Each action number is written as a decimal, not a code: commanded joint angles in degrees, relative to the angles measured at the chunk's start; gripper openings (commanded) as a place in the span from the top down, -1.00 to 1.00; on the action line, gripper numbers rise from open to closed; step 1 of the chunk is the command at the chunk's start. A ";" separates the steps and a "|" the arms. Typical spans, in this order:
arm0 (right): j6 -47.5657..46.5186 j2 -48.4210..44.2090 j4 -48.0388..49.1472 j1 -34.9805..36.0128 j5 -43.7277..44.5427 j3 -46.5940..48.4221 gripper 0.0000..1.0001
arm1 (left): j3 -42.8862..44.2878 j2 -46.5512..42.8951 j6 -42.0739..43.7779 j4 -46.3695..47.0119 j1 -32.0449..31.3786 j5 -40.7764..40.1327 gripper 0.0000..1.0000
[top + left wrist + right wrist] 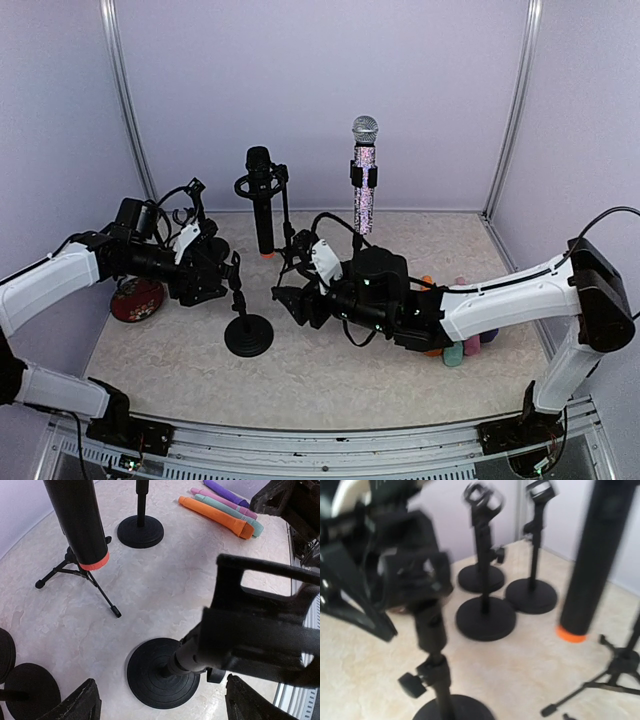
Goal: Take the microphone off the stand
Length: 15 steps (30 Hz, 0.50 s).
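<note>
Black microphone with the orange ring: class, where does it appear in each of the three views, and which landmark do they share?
Top external: black microphone upright, left of centre.
Left wrist: black microphone at top left.
Right wrist: black microphone at right, blurred.
Shared landmark: the tripod stand beside it.

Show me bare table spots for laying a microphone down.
Bare: the near strip of the beige marbled table, in front of the black round stand base, and the far right corner. Crowded: centre, left side, and beside the coloured microphones.
</note>
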 commanded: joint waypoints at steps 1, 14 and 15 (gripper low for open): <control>3.73 -5.58 -1.96 0.39 6.29 -4.25 -0.33 | -1.28 2.30 -4.13 8.27 -1.08 4.31 -0.63; 8.20 -7.93 -9.55 0.52 9.38 -4.50 -0.03 | -2.80 4.78 -4.18 12.25 -4.62 5.52 0.28; 8.25 -7.87 -9.83 0.56 9.40 -4.24 -0.01 | -3.26 4.79 -3.85 12.57 -4.64 4.97 0.36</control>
